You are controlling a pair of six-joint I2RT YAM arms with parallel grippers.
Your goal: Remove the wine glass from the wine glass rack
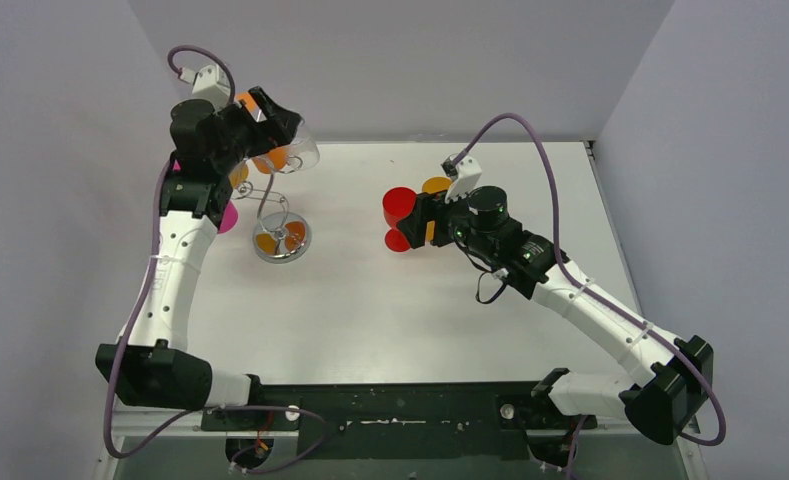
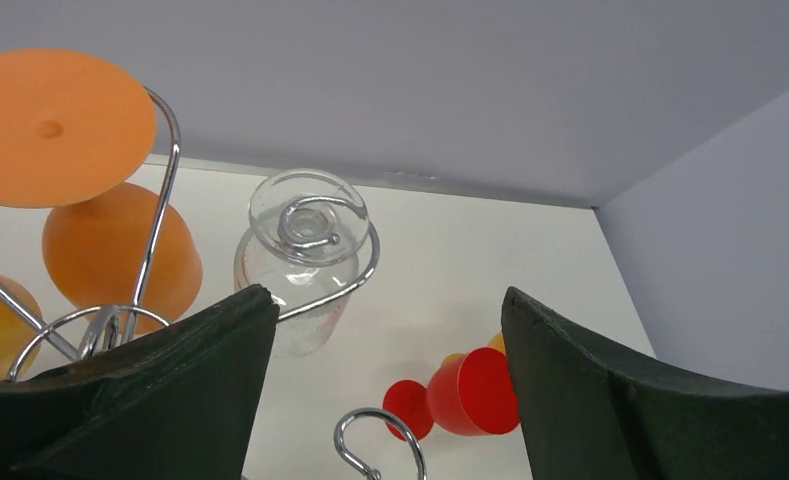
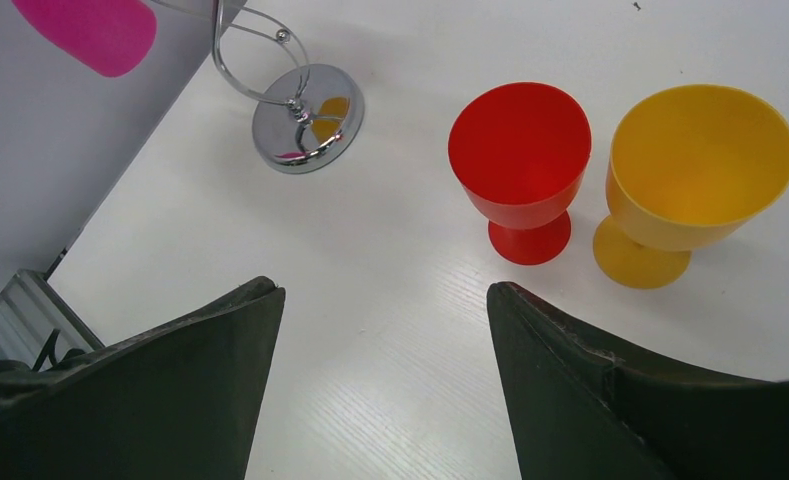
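Your left gripper point(image 2: 387, 300) is raised at the top of the wine glass rack point(image 1: 281, 240), its jaws wide apart with nothing clamped between them; ahead of them the clear wine glass point(image 2: 305, 260) hangs bowl-down, its foot caught in one of the rack's curled scroll arms (whether the left finger point(image 2: 170, 400) touches the bowl, you cannot tell from the wrist view); just left of it an orange glass point(image 2: 120, 255) hangs the same way from a neighbouring arm, its flat foot uppermost. From above, the rack stands on its round shiny base at the left of the table point(image 1: 420, 320), with a pink glass point(image 1: 228, 215) on its left side. Your right gripper point(image 3: 383, 295) sits high over the middle of the table, jaws likewise spread and holding nothing; in front of it a red glass point(image 3: 520, 160) and a yellow glass point(image 3: 700, 170) stand upright just beside each other, well apart from the rack.
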